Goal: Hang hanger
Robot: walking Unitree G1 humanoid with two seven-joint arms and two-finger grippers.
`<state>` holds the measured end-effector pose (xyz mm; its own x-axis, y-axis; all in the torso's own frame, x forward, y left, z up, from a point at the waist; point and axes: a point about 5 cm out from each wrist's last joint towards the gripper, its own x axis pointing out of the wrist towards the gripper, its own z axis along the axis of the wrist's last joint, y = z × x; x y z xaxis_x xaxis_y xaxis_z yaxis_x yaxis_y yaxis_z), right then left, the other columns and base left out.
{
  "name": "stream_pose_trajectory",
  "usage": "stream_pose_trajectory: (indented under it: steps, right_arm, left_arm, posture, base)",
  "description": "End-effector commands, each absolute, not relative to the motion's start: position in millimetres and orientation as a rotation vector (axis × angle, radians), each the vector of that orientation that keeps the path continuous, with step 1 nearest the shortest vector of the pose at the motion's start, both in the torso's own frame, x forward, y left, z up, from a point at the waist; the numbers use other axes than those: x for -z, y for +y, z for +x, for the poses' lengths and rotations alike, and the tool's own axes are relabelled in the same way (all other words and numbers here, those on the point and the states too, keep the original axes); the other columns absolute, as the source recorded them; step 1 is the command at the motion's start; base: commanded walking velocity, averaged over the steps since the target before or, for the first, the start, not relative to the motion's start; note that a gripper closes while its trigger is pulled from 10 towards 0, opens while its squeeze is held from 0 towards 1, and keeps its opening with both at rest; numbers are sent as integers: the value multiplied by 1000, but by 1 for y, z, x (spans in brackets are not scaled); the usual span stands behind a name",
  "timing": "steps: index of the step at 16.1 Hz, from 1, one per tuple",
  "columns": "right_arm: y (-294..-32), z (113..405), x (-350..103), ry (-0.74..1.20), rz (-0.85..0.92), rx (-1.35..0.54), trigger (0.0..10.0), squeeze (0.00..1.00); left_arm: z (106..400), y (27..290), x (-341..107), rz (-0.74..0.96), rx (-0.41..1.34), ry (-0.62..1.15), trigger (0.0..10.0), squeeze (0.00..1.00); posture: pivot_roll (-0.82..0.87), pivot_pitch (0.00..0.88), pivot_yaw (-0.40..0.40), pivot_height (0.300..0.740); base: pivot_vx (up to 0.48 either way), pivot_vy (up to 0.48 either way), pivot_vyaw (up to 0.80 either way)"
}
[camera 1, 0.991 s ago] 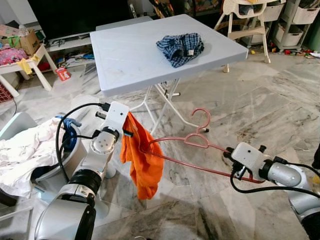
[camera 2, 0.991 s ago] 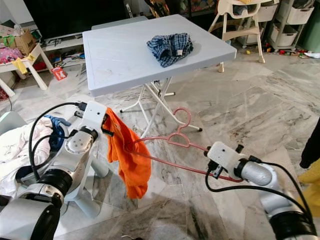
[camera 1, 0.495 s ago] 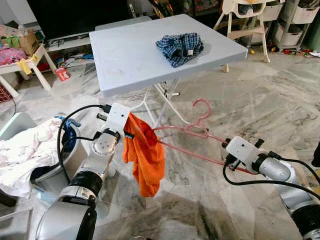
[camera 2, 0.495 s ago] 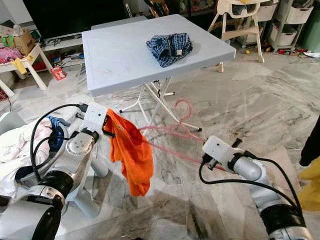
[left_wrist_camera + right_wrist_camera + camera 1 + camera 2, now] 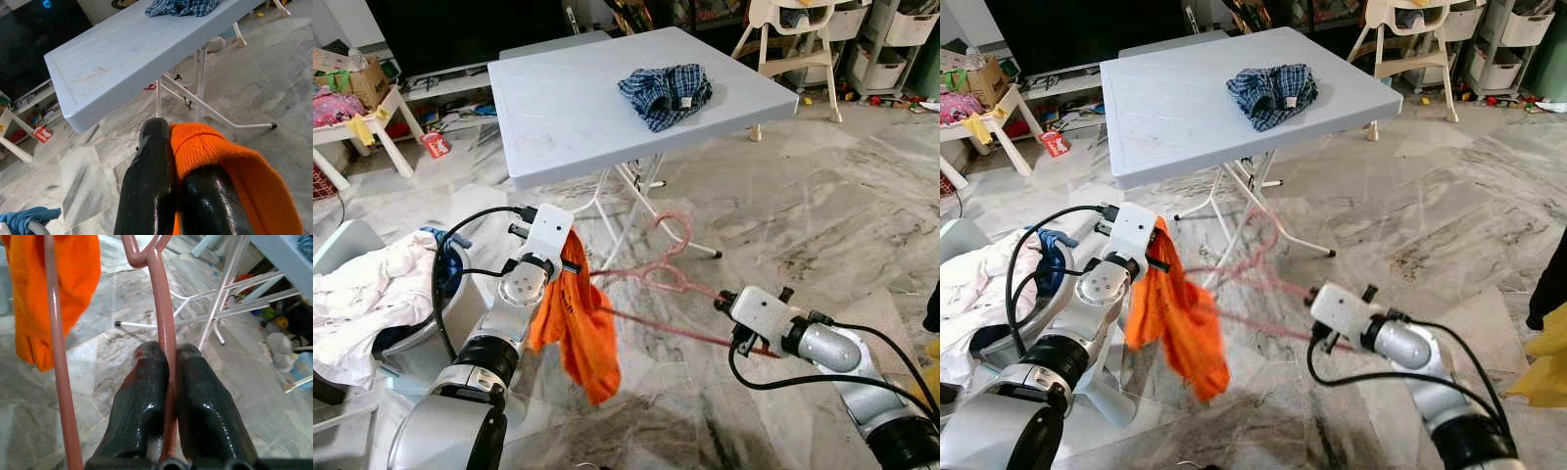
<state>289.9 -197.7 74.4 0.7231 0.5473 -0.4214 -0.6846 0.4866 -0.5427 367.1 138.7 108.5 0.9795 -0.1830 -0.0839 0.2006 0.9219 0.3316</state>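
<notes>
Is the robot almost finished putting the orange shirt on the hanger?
Not quite. Both things are picked up: the left gripper is shut on the orange garment, and the right gripper is shut on the pink hanger. The hanger's far end is at the cloth, blurred. Left: getting the garment onto it, then hanging it somewhere. A checked garment waits on the table.

A plaid cloth [image 5: 666, 94] lies bunched on the folding table [image 5: 558, 117].
</notes>
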Motion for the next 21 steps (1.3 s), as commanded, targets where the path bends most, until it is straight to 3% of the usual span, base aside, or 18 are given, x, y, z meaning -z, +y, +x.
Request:
stream_pose_trajectory:
  steps: [1,6,8,11,15,18,21]
  right_arm:
    - [-188,287,-73,199,-758,-820,10000,0]
    - [-185,285,-59,274,-739,-815,10000,0]
    - [-188,292,-51,332,-730,-715,10000,0]
    - [-192,299,-41,404,-684,-555,10000,0]
    - [-199,305,-38,443,-600,-403,10000,0]
    - [-202,310,-43,428,-575,-392,10000,0]
    - [-210,309,-43,443,-573,-381,10000,0]
  left_arm:
    - [370,138,-118,355,194,10,10000,0]
    - [368,129,-123,318,250,-35,10000,0]
    - [362,113,-120,297,362,-55,10000,0]
    - [354,105,-117,329,395,-83,10000,0]
    - [353,118,-113,373,339,-65,10000,0]
    - [356,144,-109,457,243,-24,10000,0]
    - [359,150,-110,494,202,-12,10000,0]
  posture:
    - [-124,0,140,740]
    - [-119,0,141,740]
    - [-118,0,138,740]
    - [-118,0,132,740]
    - [-110,0,127,740]
    - [-113,0,127,740]
    - [-117,0,128,740]
  base:
    - [0,0,0]
    - [0,0,0]
    - [0,0,0]
    - [0,0,0]
    - [0,0,0]
    - [0,0,0]
    - [0,0,0]
